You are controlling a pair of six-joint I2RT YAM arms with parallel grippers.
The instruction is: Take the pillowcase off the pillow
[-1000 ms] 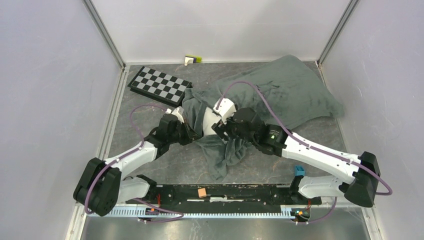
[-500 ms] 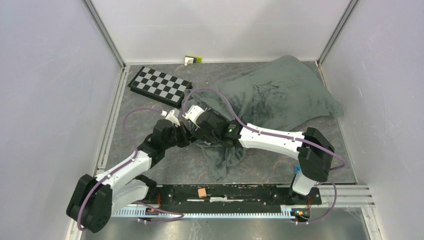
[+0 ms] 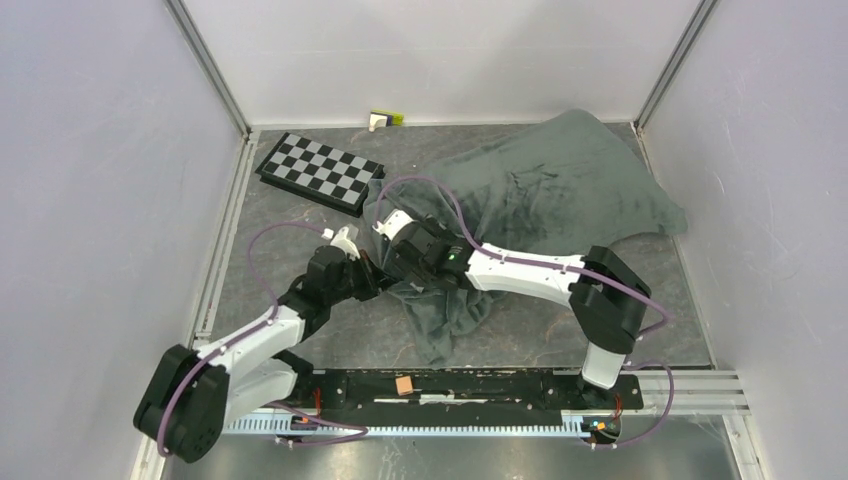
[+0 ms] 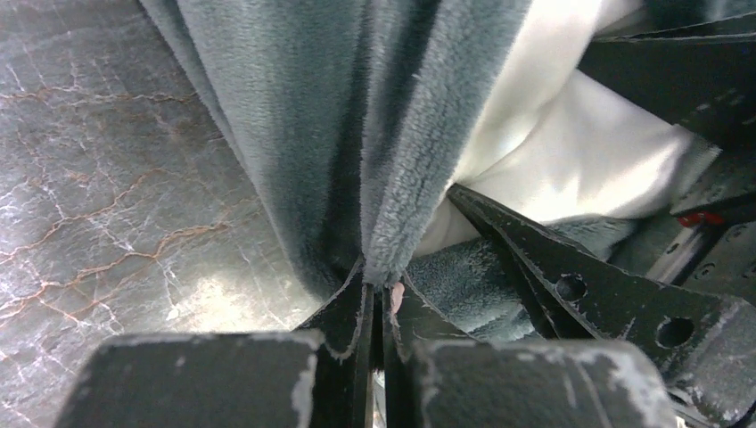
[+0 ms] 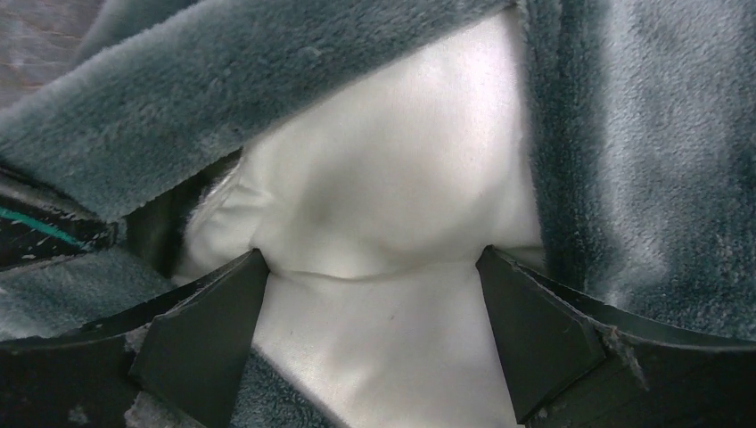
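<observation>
The pillowcase [image 3: 560, 190] lies across the back right of the table with its dark grey plush side showing and no stripes in view. A twisted flap of it hangs toward the front [image 3: 450, 310]. My left gripper [image 3: 368, 275] is shut on the case's edge [image 4: 392, 223] at the opening. My right gripper [image 3: 385, 240] is open at that opening. Its fingers [image 5: 526, 330] press against the white pillow [image 5: 392, 196], which bulges out between the grey folds [image 5: 642, 134]. The pillow also shows in the left wrist view [image 4: 571, 152]. In the top view the arms hide it.
A flat black-and-white checkerboard [image 3: 320, 170] lies at the back left, close to the case opening. A small yellow-green and white object [image 3: 385, 118] sits against the back wall. Grey walls close in the table on three sides.
My right arm has come down at the case opening, beside the left gripper. The left gripper has kept its hold and shifted slightly toward the front left.
</observation>
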